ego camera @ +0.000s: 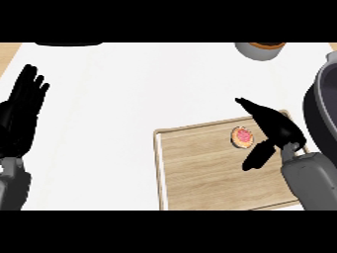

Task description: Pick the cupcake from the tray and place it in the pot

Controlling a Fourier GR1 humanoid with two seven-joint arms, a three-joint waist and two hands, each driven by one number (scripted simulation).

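Counter: white top (127, 99) fills most of the view; a strip of wood tone shows at its far-left and far-right corners.
Tray: pale wooden tray (200, 178) with a light raised rim, sitting toward the counter's near-right part, its near edge cut off by the view.
Cupcake: cupcake (242, 137) seen from above, orange rim with pink-red top; sits on the tray close to the tray's far edge, right of the tray's middle. Not lifted.
Pot: big dark grey pot (330, 113) at the counter's right edge, only partly in view; rim thick, a handle stub at its far side. The tray's right side lies just beside it.
Right hand: right hand (276, 129) over the tray's far-right corner, just right of the cupcake. Fingers straight, stretched toward the far-left, thumb hanging down toward the near side; released, grasping nothing. Cannot tell if it touches the cupcake.
Left hand: left hand (14, 121) near the counter's left edge, fingers up and straight, released, resting, well apart from the tray.
Far edge, right: grey bowl (261, 49) with brown contents, partly cut off.
Far edge, left: dark object (68, 44), only a sliver showing.
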